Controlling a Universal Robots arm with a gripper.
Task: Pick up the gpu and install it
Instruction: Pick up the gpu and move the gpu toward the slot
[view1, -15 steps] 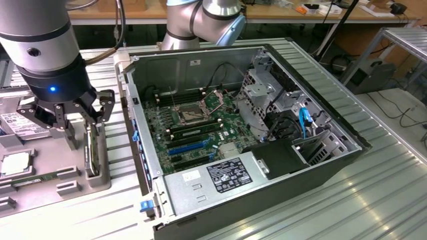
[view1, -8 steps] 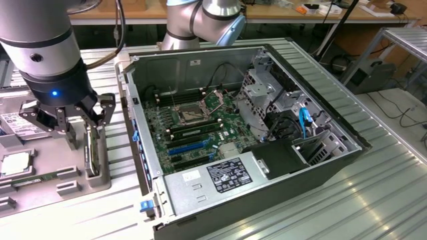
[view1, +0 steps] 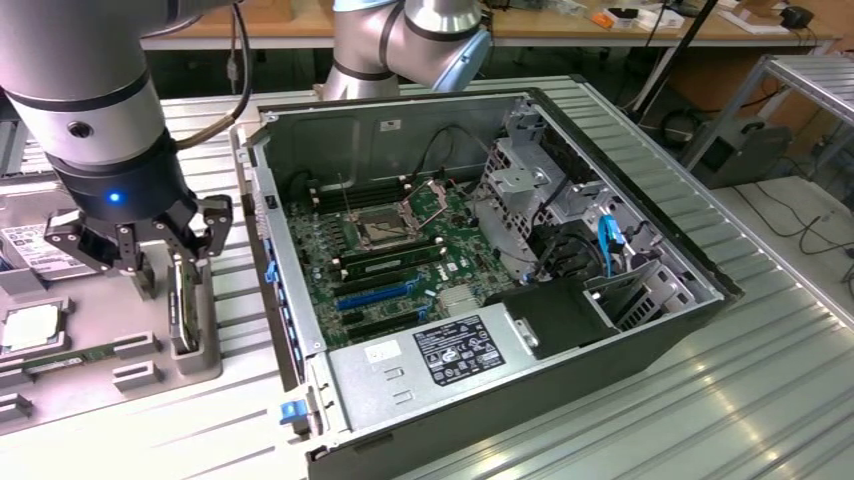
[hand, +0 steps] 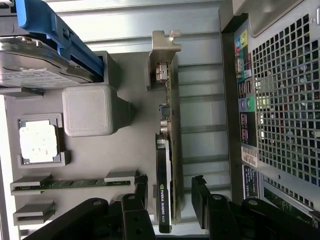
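The gripper (view1: 163, 272) hovers with fingers (hand: 201, 200) apart astride the gpu (hand: 167, 125), which stands on edge, ungrasped, in its grey holder (view1: 80, 350) beside the open computer case (view1: 400, 125); pickup and installation remain.

Gpu (hand: 166, 190) on edge in tray (view1: 80, 375), at exterior view's left of case (view1: 627, 370); both on surface (view1: 747, 400). Gripper (view1: 163, 280) straddles gpu, not touching.

Exterior high, wrist close above; both show gpu (hand: 164, 195).
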